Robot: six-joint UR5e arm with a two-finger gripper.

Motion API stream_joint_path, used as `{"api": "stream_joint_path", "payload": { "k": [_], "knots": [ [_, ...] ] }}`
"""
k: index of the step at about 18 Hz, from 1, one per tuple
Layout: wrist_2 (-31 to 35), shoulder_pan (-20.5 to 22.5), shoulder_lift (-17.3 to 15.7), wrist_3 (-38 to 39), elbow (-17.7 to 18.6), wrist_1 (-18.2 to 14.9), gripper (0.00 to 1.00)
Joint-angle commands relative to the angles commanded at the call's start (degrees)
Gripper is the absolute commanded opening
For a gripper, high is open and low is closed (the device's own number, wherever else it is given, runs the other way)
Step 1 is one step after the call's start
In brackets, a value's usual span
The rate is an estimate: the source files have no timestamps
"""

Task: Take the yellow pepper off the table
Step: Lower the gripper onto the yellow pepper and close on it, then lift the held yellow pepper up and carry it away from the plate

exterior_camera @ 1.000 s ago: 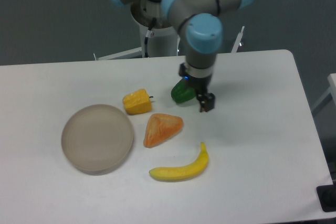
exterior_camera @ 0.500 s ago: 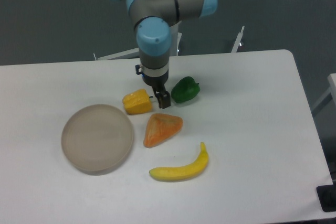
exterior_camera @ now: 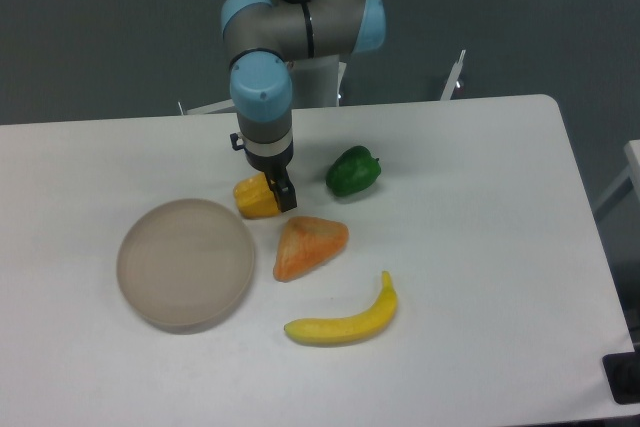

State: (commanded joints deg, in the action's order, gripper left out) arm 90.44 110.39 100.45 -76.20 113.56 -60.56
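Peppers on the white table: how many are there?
2. The small yellow-orange lobed pepper sits beside the round grey-beige plate, under the gripper; the green pepper lies to its right. None appears hidden.

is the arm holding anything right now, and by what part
Cannot be told. The end effector is down over the right side of the small lobed yellow pepper, which sits on the white table; whether the fingers have closed on it is hidden.

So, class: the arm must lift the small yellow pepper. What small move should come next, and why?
Probably lower a little and close. The gripper sits over the right side of the small lobed yellow pepper, which rests on the white table, apparently not yet gripped.
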Motion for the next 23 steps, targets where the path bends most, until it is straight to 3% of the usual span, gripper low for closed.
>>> {"api": "stream_joint_path", "payload": {
  "k": [3,4,7,10,14,18,21,23],
  "knots": [
    [0.0,-1.1,1.7,-0.5,0.3,2.3,1.0],
    [0.0,-1.2,1.9,-0.7,0.1,2.3,0.9],
    [0.0,-1.2,1.9,-0.8,-0.4,2.2,0.43],
    [0.1,-1.0,1.5,-1.1,-0.7,1.8,0.05],
    [0.2,-0.1,0.0,-1.1,-2.5,0.1,0.03],
    [0.3,3.1,-3.1,-0.9,-6.8,-6.2,0.04],
    [0.1,7.5,-3.9,-1.1,-13.4,-13.9,0.04],
    [0.2,10.0,-3.9,-1.2,-17.0,-17.1,0.04]
  ]
}}
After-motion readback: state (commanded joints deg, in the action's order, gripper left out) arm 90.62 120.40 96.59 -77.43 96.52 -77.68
